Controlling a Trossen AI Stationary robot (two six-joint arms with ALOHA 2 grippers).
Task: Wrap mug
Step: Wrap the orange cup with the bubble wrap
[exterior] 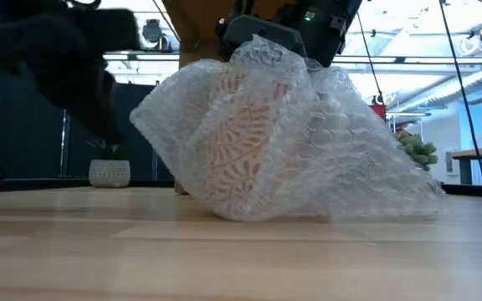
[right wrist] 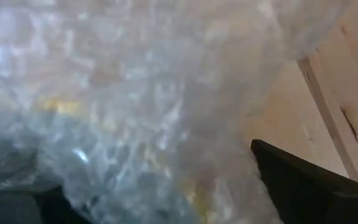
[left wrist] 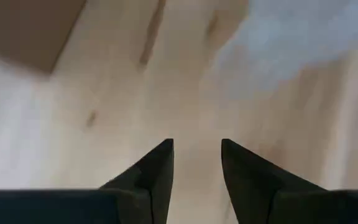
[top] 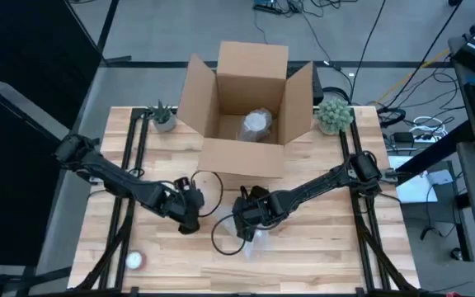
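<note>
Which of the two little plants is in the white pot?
The spiky green plant at the cardboard box's left corner sits in a white pot; the round bushy plant on the right shows no pot.

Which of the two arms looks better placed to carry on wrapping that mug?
The right, probably: its tool sits on the bubble wrap around the mug. The left tool is open over bare table beside it.
</note>
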